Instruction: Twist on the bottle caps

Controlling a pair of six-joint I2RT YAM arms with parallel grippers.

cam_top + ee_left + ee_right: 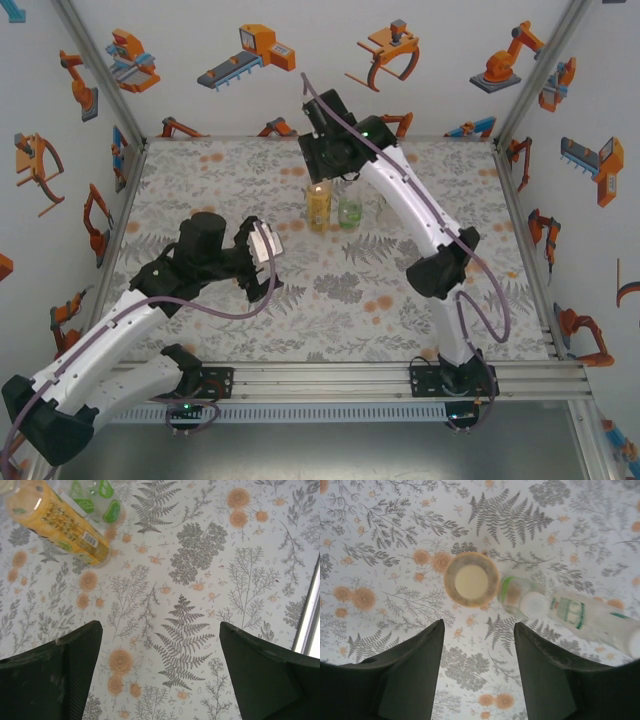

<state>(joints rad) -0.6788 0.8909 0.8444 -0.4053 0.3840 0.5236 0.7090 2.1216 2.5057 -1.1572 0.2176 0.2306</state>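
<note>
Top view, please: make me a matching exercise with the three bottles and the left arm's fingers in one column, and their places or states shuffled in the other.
Column one:
1. amber bottle
2. short green-tinted bottle
3. slim bottle
4. left arm's fingers

Column two:
A. middle of the row
B. spread wide, nothing between them
C. left end of the row
D. right end of the row

Pairs: 1-C, 2-A, 3-D, 4-B
</note>
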